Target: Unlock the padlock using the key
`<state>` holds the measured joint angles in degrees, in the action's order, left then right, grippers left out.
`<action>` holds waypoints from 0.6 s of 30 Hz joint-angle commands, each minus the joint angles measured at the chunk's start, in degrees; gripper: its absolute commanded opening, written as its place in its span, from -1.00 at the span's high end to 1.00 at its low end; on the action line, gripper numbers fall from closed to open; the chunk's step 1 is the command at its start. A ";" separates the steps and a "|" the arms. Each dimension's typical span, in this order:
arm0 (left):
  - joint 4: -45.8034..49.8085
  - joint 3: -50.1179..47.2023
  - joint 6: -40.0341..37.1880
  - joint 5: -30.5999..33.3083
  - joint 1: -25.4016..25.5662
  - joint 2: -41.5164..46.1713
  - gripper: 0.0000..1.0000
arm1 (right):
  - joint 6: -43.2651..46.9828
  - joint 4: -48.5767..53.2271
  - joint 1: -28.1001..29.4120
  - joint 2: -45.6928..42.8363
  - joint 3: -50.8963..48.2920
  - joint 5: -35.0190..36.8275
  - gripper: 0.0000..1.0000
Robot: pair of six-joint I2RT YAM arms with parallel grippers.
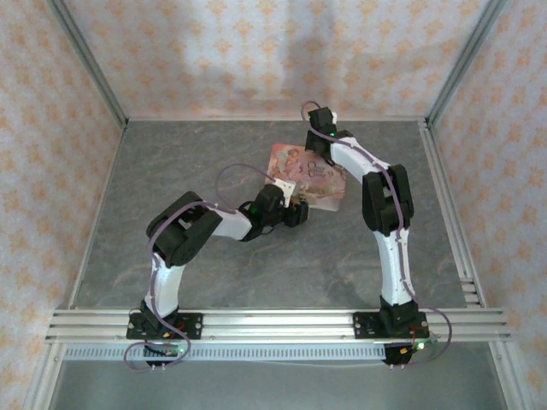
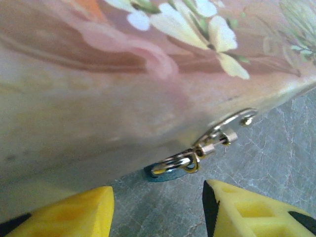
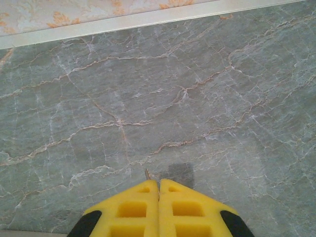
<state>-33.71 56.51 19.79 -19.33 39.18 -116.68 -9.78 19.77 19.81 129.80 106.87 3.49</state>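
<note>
The left gripper (image 2: 157, 193) is held released, its yellow fingers (image 2: 74, 212) parted with nothing between them. Just beyond that gap, the tiny bluish-grey metal padlock (image 2: 165, 174) is seen at the gilt clasp (image 2: 232, 123) on the side of the pink flower-printed rectangular box (image 2: 123, 98), low near the grey marbled desk (image 2: 276, 163). The right gripper (image 3: 159, 185) is clenched above bare desk past the box's far side. A thin dark sliver (image 3: 146, 173) is seen at its tips. What it is cannot be told.
</note>
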 commanded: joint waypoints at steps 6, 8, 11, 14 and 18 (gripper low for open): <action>-2.04 3.96 -5.60 -1.33 2.39 -0.56 0.08 | -0.81 1.26 1.30 1.24 -4.00 -0.72 1.00; -2.66 3.71 -5.34 -0.48 2.39 -0.41 0.08 | -0.93 0.94 1.38 1.16 -4.60 -0.67 1.00; -5.14 2.65 -5.11 -0.33 2.39 -0.04 0.07 | -1.03 0.62 1.46 0.89 -5.37 -0.81 1.00; -6.56 2.72 -5.29 -1.65 2.39 0.06 0.09 | -1.29 0.10 1.65 0.73 -6.22 -0.77 1.00; -8.05 3.59 -4.28 -2.23 2.48 -0.46 0.16 | -1.57 -0.26 1.83 0.68 -7.06 -0.83 1.00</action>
<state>-34.72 58.08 16.40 -20.71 41.54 -117.38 -9.80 12.84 20.21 129.36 103.20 3.66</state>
